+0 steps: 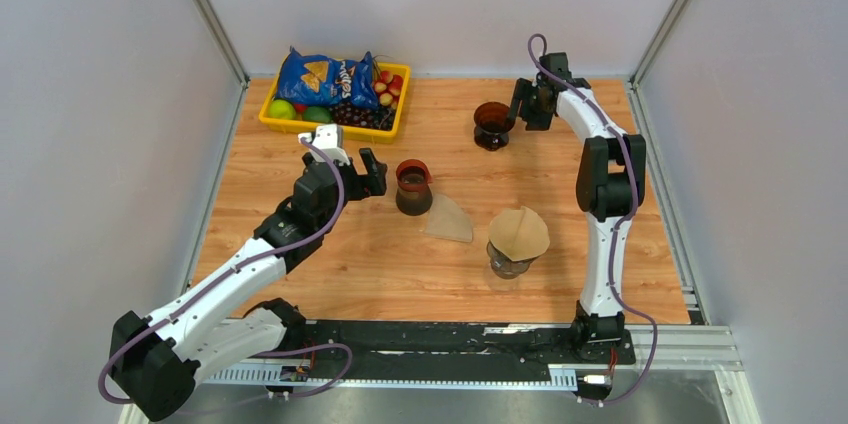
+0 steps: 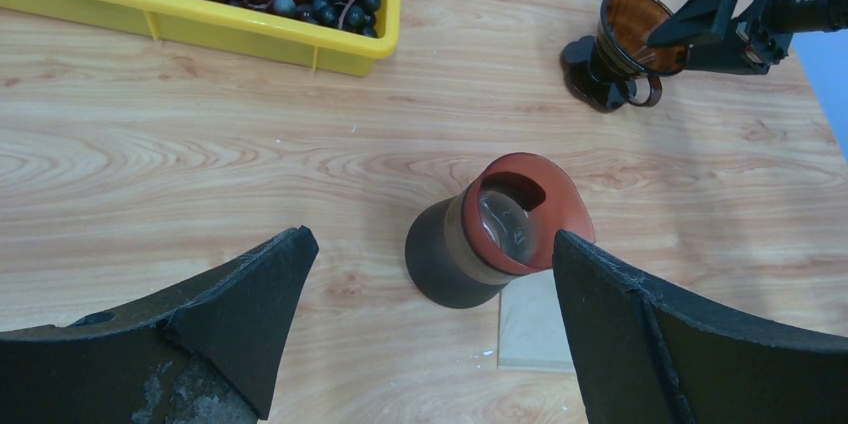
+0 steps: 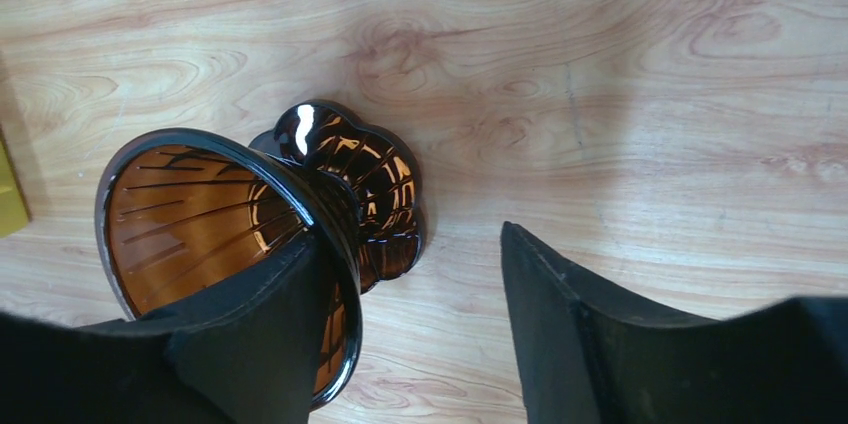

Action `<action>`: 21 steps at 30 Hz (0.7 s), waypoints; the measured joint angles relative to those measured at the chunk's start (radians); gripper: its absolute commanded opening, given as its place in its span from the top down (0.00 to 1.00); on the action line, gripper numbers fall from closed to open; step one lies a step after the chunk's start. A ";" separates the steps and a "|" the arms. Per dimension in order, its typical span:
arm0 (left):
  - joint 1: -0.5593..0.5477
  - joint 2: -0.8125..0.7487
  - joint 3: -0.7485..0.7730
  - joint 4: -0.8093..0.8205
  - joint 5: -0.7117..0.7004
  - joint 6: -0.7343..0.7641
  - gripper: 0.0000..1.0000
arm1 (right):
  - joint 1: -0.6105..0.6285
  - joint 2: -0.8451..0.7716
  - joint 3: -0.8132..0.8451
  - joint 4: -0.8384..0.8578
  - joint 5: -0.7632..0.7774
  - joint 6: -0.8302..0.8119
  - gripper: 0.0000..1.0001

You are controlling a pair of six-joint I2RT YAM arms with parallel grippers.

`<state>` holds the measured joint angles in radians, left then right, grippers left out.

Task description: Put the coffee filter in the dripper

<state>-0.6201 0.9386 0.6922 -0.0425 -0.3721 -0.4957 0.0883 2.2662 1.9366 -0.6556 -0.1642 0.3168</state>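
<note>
The dark amber dripper (image 1: 492,124) stands at the back of the table; it also shows in the right wrist view (image 3: 200,214) and the left wrist view (image 2: 622,49). My right gripper (image 1: 521,104) (image 3: 408,234) is open, one finger over the dripper's rim, the other beside its base. A flat brown coffee filter (image 1: 450,219) (image 2: 535,329) lies on the table beside a dark carafe with a red lid (image 1: 413,187) (image 2: 480,239). My left gripper (image 1: 374,174) (image 2: 430,236) is open and empty, just left of the carafe.
A second brown filter (image 1: 519,232) sits cone-like on a glass (image 1: 508,264) near the front right. A yellow tray (image 1: 330,131) with fruit and a blue chips bag (image 1: 325,79) stands at the back left. Walls enclose the table's sides.
</note>
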 measured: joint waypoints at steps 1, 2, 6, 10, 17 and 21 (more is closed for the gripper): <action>0.000 0.000 0.000 0.000 0.000 0.000 0.00 | 0.000 0.001 0.000 0.002 -0.007 0.003 0.42; 0.000 0.000 0.000 0.000 0.000 0.000 0.00 | 0.000 0.001 0.000 0.004 -0.015 0.006 0.46; 0.000 0.000 0.000 -0.001 0.000 0.000 0.00 | 0.003 0.008 0.000 0.010 -0.053 0.022 0.68; 0.000 -0.002 -0.001 -0.008 -0.001 0.000 0.00 | 0.009 0.011 0.000 0.013 -0.082 0.043 0.88; 0.000 -0.023 -0.011 -0.032 -0.003 -0.001 0.00 | 0.022 0.008 0.002 0.023 -0.104 0.075 1.00; 0.000 -0.031 -0.011 -0.044 -0.003 -0.005 0.00 | 0.031 -0.025 -0.007 0.020 -0.104 0.076 1.00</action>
<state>-0.6201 0.9073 0.6815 -0.0864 -0.3752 -0.5007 0.1192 2.2410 1.9293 -0.6357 -0.2684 0.3923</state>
